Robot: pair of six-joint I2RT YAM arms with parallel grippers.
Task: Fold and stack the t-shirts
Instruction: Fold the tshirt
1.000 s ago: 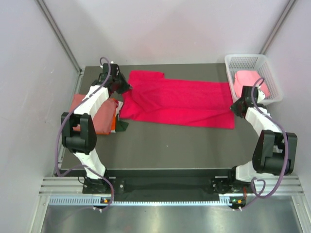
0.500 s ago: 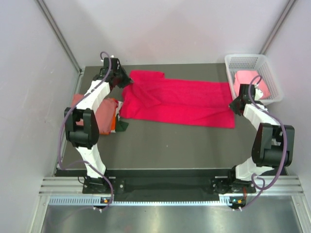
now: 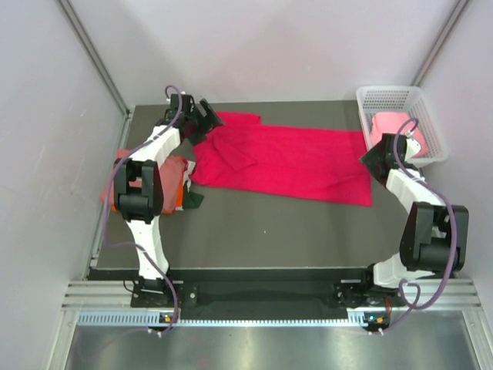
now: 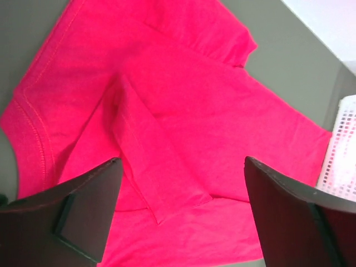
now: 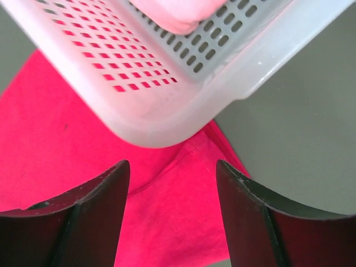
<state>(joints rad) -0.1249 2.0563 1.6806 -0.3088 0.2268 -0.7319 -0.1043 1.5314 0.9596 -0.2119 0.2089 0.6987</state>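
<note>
The dark table (image 3: 269, 231) is carrying all of the work. On its left side, nearest of the garments, the dusty salmon t-shirt (image 3: 168, 176) is lying folded. The orange t-shirt (image 3: 179, 199) is showing at its near right edge, and the left arm is crossing above this pile.

Beyond the pile, the crimson-pink t-shirt (image 3: 300, 166) is lying spread across the middle of the table, reaching from the left gripper to the basket side. One flap of it is lying folded over the body near its left end.

The right gripper (image 3: 370, 160) is hovering over the right edge of this shirt, just beside the basket's near corner. Its fingers (image 5: 83, 222) are standing apart and are gripping nothing.

The left gripper (image 3: 206, 117) is hovering over the far left corner of the same shirt. In the left wrist view its fingers (image 4: 89, 211) are spread wide, released, with the cloth lying loose below them.

At the far right corner, the white mesh basket (image 3: 400, 94) is holding the light pink t-shirt (image 3: 387, 127).
</note>
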